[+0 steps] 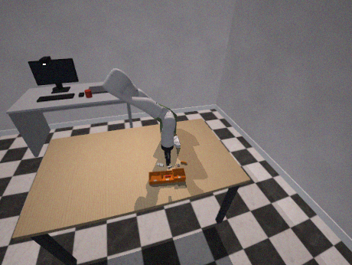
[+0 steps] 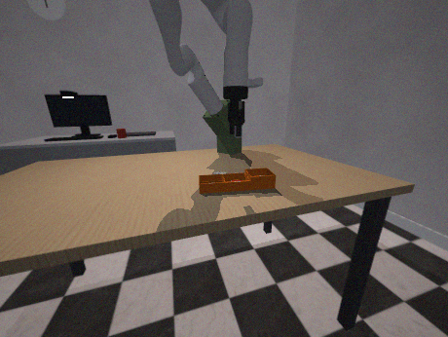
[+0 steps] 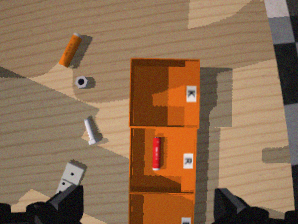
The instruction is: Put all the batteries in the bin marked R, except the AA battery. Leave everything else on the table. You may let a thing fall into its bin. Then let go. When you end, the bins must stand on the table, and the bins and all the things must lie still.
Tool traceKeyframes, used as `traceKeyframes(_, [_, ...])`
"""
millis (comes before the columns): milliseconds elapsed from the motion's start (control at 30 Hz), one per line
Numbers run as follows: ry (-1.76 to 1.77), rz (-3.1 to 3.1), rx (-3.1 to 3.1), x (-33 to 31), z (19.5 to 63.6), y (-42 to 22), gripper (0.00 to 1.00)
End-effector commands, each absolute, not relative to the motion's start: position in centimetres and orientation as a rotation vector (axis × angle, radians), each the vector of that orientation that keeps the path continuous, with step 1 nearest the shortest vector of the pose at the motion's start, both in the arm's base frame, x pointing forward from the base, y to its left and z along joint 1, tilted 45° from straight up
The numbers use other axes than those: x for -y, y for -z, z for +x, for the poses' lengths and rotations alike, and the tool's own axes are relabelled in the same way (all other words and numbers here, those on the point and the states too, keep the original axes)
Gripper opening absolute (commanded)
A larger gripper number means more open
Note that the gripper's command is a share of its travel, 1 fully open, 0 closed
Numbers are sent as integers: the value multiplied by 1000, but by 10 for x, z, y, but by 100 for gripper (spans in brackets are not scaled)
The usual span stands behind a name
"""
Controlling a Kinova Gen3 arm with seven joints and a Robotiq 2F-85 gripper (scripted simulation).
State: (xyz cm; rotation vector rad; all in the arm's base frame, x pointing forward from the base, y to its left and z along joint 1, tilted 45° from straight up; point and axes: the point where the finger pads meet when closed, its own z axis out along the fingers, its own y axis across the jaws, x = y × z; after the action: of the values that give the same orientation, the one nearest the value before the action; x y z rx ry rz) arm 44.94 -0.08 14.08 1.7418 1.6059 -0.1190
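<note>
An orange bin [image 3: 190, 120] [image 1: 164, 181] [image 2: 234, 186] with three compartments marked K, R and E stands on the wooden table [image 1: 96, 172] [image 2: 97, 205] [image 3: 253, 96]. A red battery [image 3: 157, 152] lies in the middle compartment, marked R. To the left of the bin in the wrist view lie an orange battery [image 3: 71, 50] [image 1: 184, 162], a small grey hex nut, a grey-white cylindrical battery [image 3: 92, 129] and a white block [image 3: 69, 176]. My gripper [image 3: 148, 202] [image 1: 167, 158] [image 2: 236, 129] is open and empty, well above the bin, with its fingers wide apart.
The bin stands near the table's front right part, with the table edge and checkered floor beyond it. A grey desk [image 1: 27, 103] with a monitor [image 1: 53, 71] stands behind the table at the back left.
</note>
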Motion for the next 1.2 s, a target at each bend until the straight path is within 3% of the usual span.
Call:
traceKeyframes(0, [101, 1736, -1607, -12, 446, -157, 100])
traceKeyframes(1167, [100, 1739, -1604, -25, 436, -174, 100])
